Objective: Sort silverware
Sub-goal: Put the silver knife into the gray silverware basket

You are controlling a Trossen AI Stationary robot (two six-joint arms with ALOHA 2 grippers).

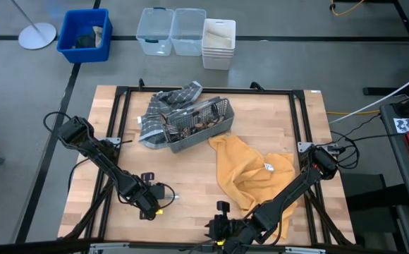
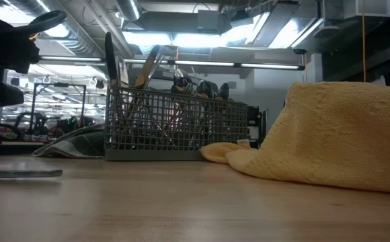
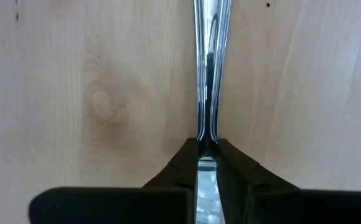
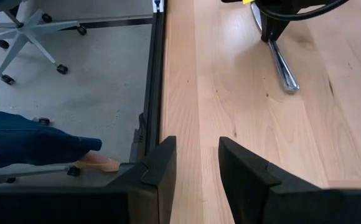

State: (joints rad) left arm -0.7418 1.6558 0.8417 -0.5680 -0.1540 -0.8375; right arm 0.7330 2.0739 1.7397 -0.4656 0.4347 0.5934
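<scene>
The left gripper (image 3: 207,163) is at the table's (image 1: 261,120) near left, fingers pinched on the handle of a utensil (image 3: 208,68) that lies flat on the wood, pointing away from the wrist. The right gripper (image 4: 196,171) waits at the near edge, fingers parted and holding nothing.

The grip sits at the narrow neck of a thin, slick handle. If the lift starts before the pinch is firm, the piece could pivot, slip out and clatter back, or skid off the near edge.

Farther back, a yellow cloth (image 1: 250,169) lies crumpled right of centre. Beyond it the caddy (image 1: 194,127) rests on a grey towel (image 1: 169,102), crammed with the rest of the silverware (image 2: 181,84).
</scene>
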